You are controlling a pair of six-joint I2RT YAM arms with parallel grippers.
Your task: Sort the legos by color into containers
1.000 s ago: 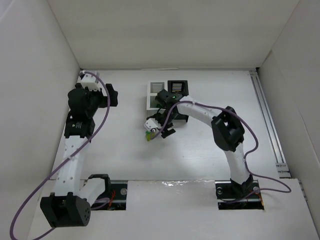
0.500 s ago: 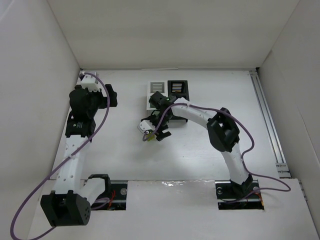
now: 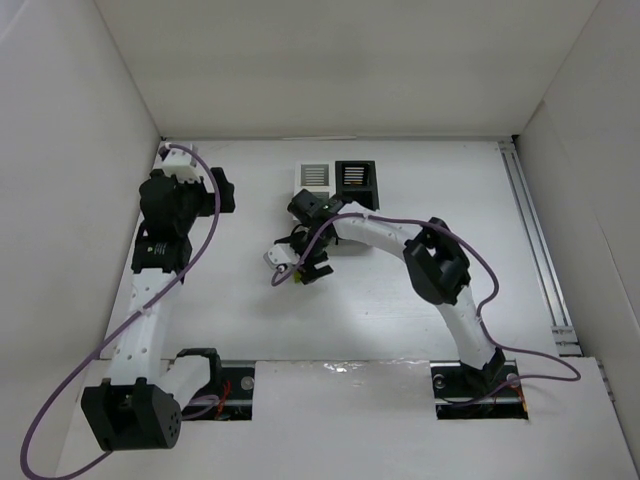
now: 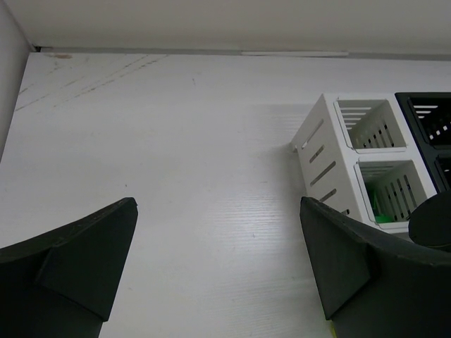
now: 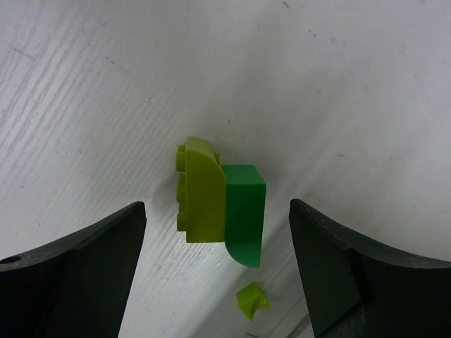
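Counter (image 5: pixel 352 84): white. Containers (image 4: pixel 331 151): slatted, joined. Left fingers (image 4: pixel 70 260): wide apart, empty. Right fingers (image 5: pixel 70 267): wide apart, empty, straddling two touching bricks on the counter: lime brick (image 5: pixel 201 193), green brick (image 5: pixel 244 211). Likely light, rigid, slippery; pinch across their outer flat faces. Lime chip (image 5: pixel 252 301) nearby.

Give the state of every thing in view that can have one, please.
left gripper, open, empty.
right gripper, open, gripping nothing.
lime brick, lying on table, touching green brick.
green brick, lying on table, ungripped.
small lime piece, loose on table.
near white bin, holds something green.
far white bin, no contents visible.
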